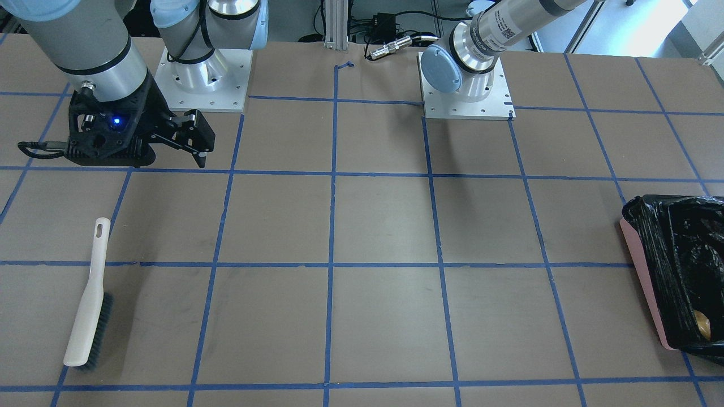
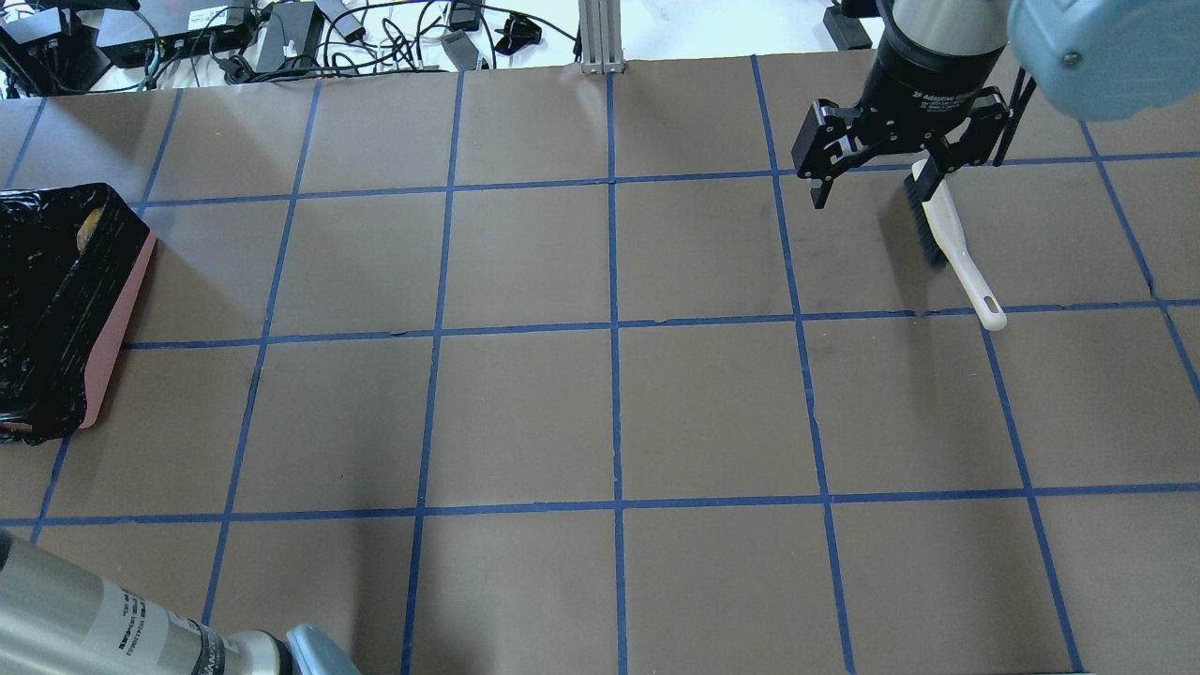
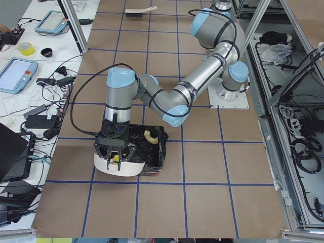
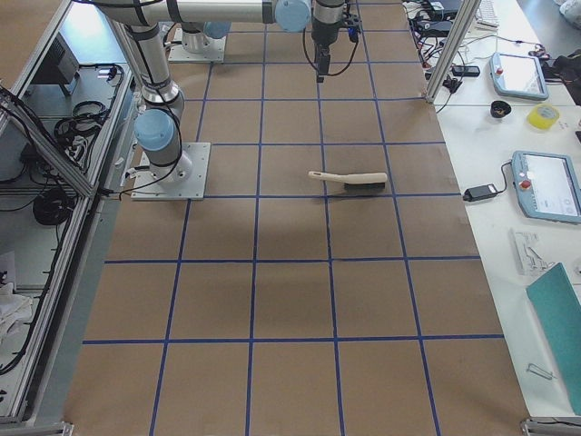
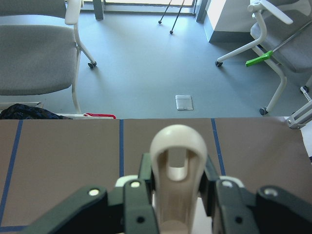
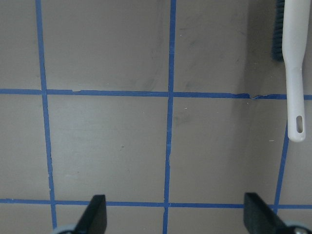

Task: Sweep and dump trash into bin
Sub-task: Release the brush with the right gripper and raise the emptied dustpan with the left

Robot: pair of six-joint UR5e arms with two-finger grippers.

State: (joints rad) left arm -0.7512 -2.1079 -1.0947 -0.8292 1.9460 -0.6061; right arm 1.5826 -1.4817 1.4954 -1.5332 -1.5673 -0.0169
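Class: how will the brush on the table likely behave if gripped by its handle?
The brush looks like moulded plastic: probably stiff and light. Its smooth, tapering handle might slip or pivot; the dark bristles would likely flex.

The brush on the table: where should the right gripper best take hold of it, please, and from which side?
I'd grip the handle of the brush, coming from above. It rests on its bristles, so the right gripper can close across its narrow width.
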